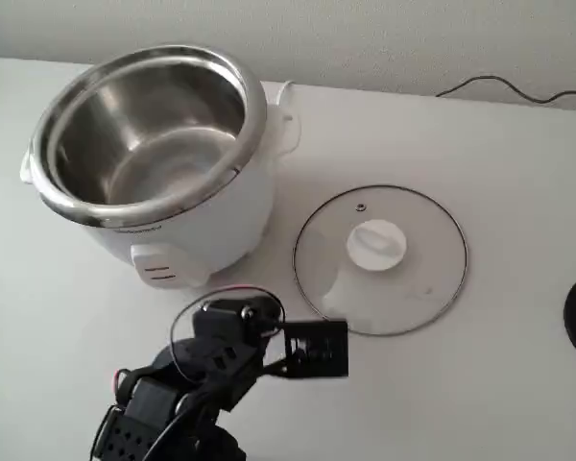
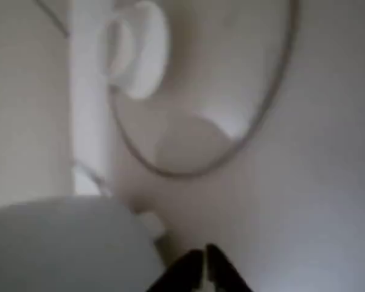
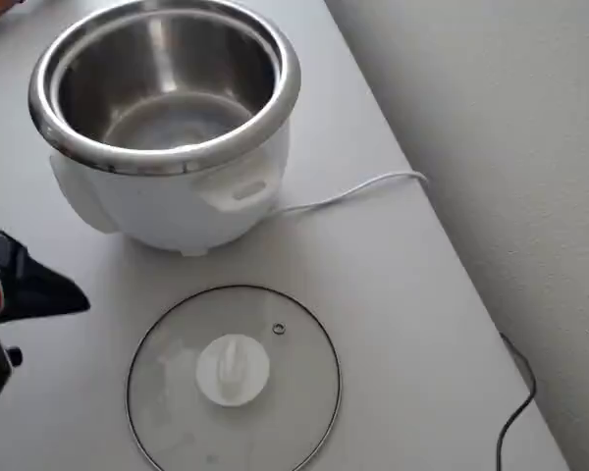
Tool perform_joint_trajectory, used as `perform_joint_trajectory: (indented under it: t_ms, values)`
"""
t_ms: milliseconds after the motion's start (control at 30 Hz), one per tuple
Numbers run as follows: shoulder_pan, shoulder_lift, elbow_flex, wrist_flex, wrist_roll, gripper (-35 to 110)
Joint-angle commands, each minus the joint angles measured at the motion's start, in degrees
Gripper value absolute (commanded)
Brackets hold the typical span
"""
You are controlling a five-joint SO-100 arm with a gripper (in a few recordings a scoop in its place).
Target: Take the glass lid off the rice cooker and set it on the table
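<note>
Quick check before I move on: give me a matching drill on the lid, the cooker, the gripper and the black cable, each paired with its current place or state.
Things:
1. glass lid
2. rice cooker
3. gripper
4. black cable

Places or states:
A. fingers together, holding nothing
B. uncovered, steel pot bare
C. flat on the table, knob up
D. along the table's far edge by the wall, in the fixed view

Pairs: 1-C, 2-B, 3-A, 4-D
</note>
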Motion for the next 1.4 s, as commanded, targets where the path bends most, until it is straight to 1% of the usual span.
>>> perform_joint_trajectory:
  t_ms: [0, 100, 1367]
  values:
    - [-1.93, 1.14, 1.49, 1.41, 2.72, 0]
    - [-1.76, 1.05, 1.41, 1.67, 4.31, 0]
    - [-1.93, 1.05, 1.41, 1.76, 4.31, 0]
